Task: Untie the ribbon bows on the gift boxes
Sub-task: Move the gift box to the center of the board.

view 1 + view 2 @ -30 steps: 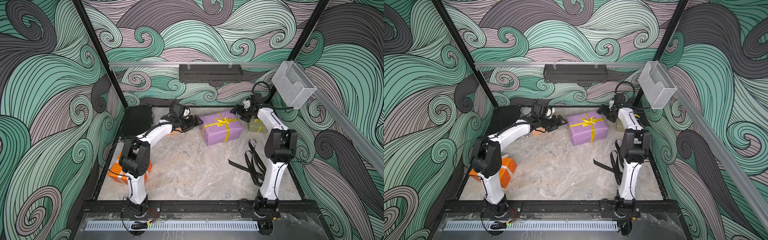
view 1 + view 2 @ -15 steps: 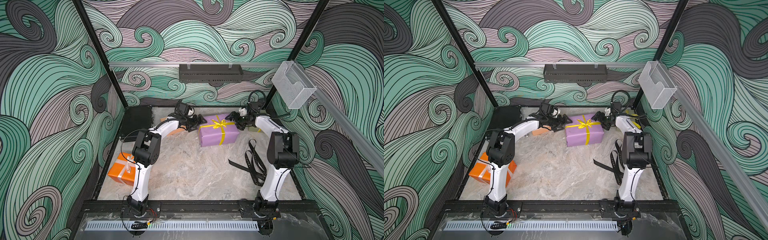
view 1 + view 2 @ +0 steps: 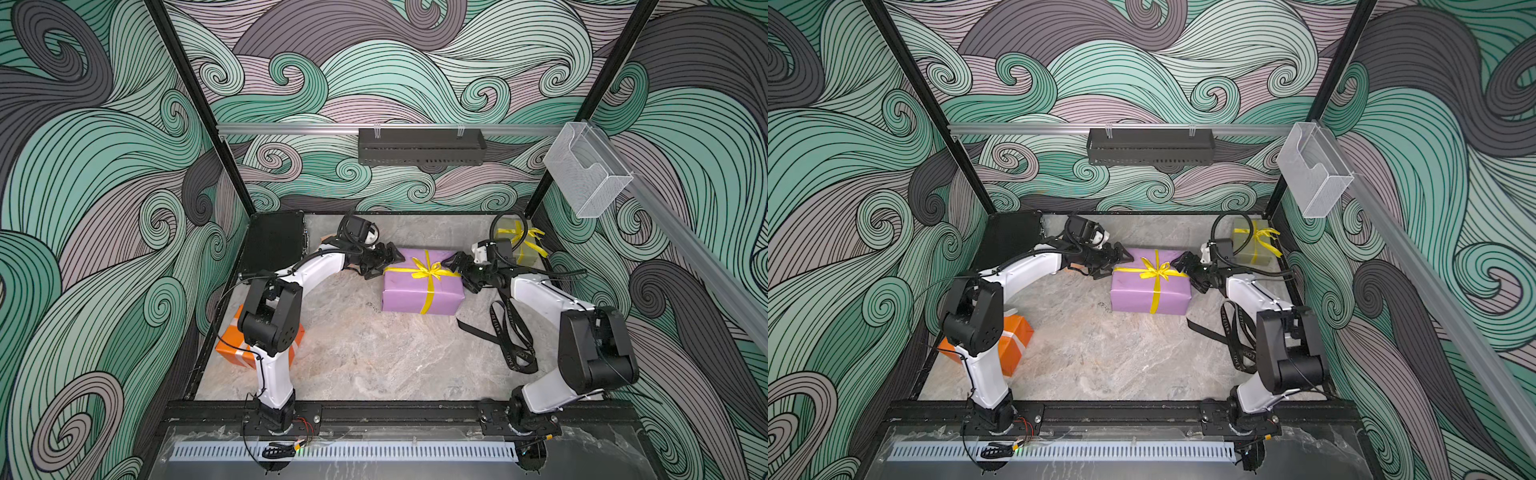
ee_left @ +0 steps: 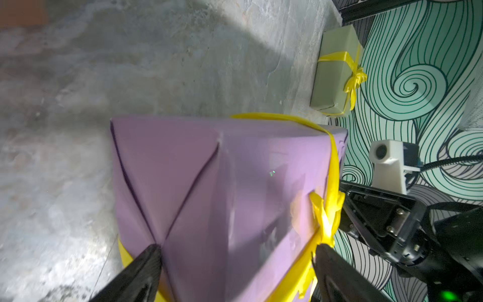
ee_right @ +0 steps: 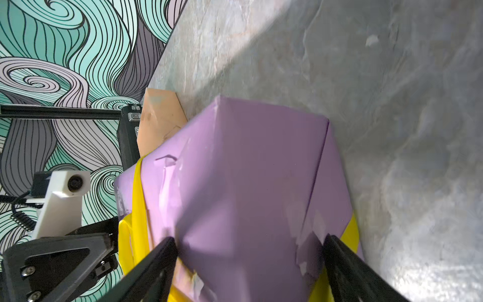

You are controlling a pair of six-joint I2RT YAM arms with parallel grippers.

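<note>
Your left end effector (image 3: 388, 266) and right end effector (image 3: 459, 274) both stand spread wide, each straddling one end of the purple box (image 3: 415, 293); box sits on the counter (image 3: 365, 353) between them; yellow bow (image 3: 430, 271) on top, tied.

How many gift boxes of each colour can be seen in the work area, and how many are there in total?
purple box: 1
orange box: 1
olive-green box: 1
tan-peach box: 1
Total: 4
</note>
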